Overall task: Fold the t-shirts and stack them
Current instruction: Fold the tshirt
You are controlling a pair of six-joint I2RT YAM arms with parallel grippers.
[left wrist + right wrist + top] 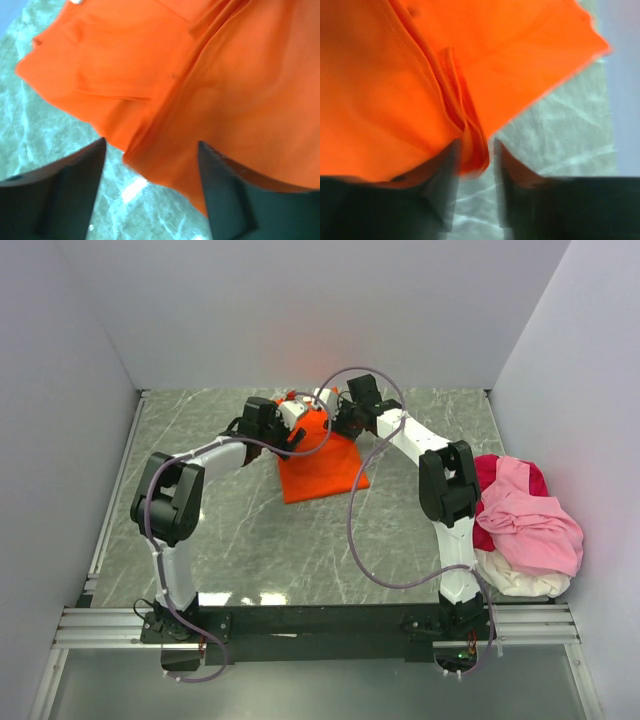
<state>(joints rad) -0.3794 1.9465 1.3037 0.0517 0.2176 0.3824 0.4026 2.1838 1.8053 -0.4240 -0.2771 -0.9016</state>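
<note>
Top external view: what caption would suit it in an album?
Left arm and right arm meet over an orange t-shirt; pink, red and white shirts lie heaped nearby.

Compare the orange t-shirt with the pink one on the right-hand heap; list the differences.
The orange t-shirt is vivid, the pink t-shirt pale. The orange one lies fairly flat, alone; the pink one is crumpled atop other shirts. The orange one sits far centre at the left gripper and right gripper; the pink one at the right edge, untouched. Both are soft fabric.
</note>
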